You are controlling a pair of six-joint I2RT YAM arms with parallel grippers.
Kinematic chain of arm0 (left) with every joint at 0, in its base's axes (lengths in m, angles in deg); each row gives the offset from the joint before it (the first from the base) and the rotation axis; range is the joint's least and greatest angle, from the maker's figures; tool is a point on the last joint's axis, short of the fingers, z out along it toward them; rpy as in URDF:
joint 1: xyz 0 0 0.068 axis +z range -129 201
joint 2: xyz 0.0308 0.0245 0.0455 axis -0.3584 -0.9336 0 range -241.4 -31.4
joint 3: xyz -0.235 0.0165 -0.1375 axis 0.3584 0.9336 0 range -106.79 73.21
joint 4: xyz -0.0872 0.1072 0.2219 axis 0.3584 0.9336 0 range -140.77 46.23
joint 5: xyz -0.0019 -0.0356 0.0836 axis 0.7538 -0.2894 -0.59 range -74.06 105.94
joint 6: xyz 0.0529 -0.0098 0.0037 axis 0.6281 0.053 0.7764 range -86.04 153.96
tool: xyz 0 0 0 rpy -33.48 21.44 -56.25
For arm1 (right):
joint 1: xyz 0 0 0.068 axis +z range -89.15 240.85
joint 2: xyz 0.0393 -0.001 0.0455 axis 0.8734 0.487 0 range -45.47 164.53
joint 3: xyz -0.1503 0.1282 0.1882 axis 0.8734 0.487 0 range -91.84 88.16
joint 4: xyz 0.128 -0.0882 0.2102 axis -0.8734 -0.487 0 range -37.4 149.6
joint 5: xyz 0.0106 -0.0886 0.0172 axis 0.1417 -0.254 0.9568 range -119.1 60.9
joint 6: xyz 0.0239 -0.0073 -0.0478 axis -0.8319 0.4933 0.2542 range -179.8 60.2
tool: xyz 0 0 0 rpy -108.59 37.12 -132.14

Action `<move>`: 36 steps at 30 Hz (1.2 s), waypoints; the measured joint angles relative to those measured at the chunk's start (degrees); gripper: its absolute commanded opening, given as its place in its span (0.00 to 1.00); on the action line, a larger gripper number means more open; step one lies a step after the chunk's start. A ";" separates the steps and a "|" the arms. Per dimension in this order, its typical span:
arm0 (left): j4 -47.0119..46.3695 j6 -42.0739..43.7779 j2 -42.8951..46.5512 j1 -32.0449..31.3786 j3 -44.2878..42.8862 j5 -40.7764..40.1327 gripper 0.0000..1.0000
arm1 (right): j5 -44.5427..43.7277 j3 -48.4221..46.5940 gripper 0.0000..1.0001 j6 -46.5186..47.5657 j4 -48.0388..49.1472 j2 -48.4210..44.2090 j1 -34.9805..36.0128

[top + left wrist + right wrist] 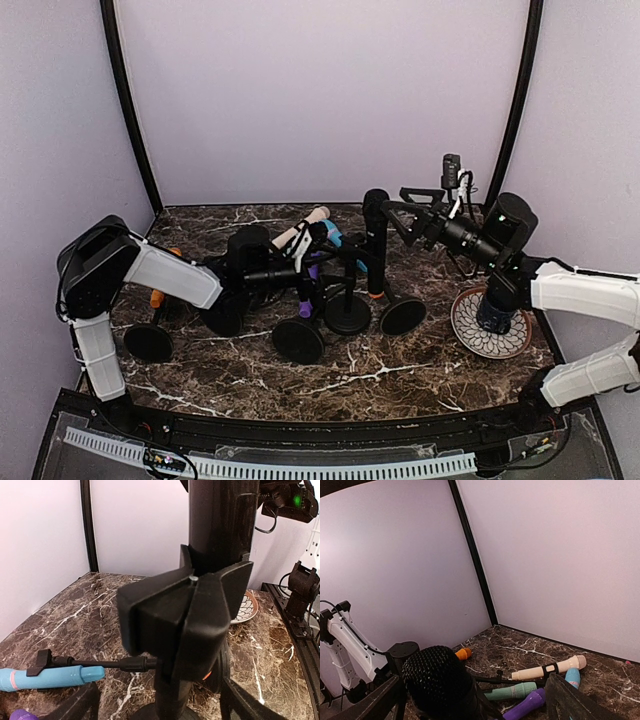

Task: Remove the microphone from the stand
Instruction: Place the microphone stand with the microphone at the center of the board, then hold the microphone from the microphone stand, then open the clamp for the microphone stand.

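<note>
A black microphone (375, 235) stands upright in the clip of a black stand (403, 315), mid-table. In the left wrist view its body (220, 520) rises from the clip (185, 615). My left gripper (325, 270) (160, 707) is open, low by the stand's pole, with a finger on each side and nothing gripped. My right gripper (396, 212) (470, 702) is open at the microphone's meshed head (437, 680), which sits just ahead of its fingertips.
Cream (300, 232), blue (333, 236), purple (305, 283) and orange (158, 296) toy microphones are among other round-based stands (298, 340) (148, 342). A patterned plate (470, 328) lies at the right. Walls close in at the back and sides.
</note>
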 measured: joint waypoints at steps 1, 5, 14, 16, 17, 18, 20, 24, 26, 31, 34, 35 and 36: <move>0.39 -0.02 1.25 0.02 0.92 -0.31 0.94 | 0.04 -0.68 0.98 0.63 -0.98 0.00 0.24; 2.93 0.02 5.27 0.22 2.67 -1.14 0.95 | -0.33 -4.90 0.95 4.87 -7.74 0.59 1.97; 8.52 -4.87 11.28 2.62 2.54 2.97 0.95 | -10.73 -15.34 0.78 13.64 -22.21 4.48 9.09; 9.73 -5.95 11.61 3.50 1.66 5.46 0.95 | -12.79 -16.39 0.70 14.71 -24.28 5.62 9.88; 10.80 -6.10 11.61 3.80 0.83 6.67 0.95 | -13.40 -16.55 0.64 15.23 -24.92 5.97 10.14; 12.66 -6.05 11.56 4.17 -0.37 7.91 0.94 | -14.10 -16.59 0.57 15.63 -25.70 6.34 10.36; 15.63 -5.35 11.32 4.46 -2.82 9.88 0.94 | -14.91 -16.59 0.47 16.35 -26.86 6.71 10.64; 22.12 -2.08 10.14 4.44 -8.44 14.21 0.94 | -15.08 -16.59 0.36 17.92 -26.80 6.71 10.86; 25.46 -0.17 9.33 4.42 -11.04 15.87 0.94 | -14.60 -16.59 0.31 18.64 -26.69 6.71 10.80; 33.07 5.09 6.80 4.42 -16.68 18.16 0.91 | -11.91 -16.59 0.31 19.58 -26.62 6.71 10.25; 36.09 7.37 6.40 4.42 -16.81 18.53 0.83 | -10.03 -16.59 0.31 19.58 -26.58 6.73 9.22; 36.70 7.76 6.21 4.42 -16.87 18.56 0.78 | -9.33 -16.59 0.31 19.54 -26.58 6.73 8.90; 37.48 8.26 5.90 4.42 -17.03 18.58 0.75 | -8.66 -16.59 0.31 19.47 -26.56 6.73 8.68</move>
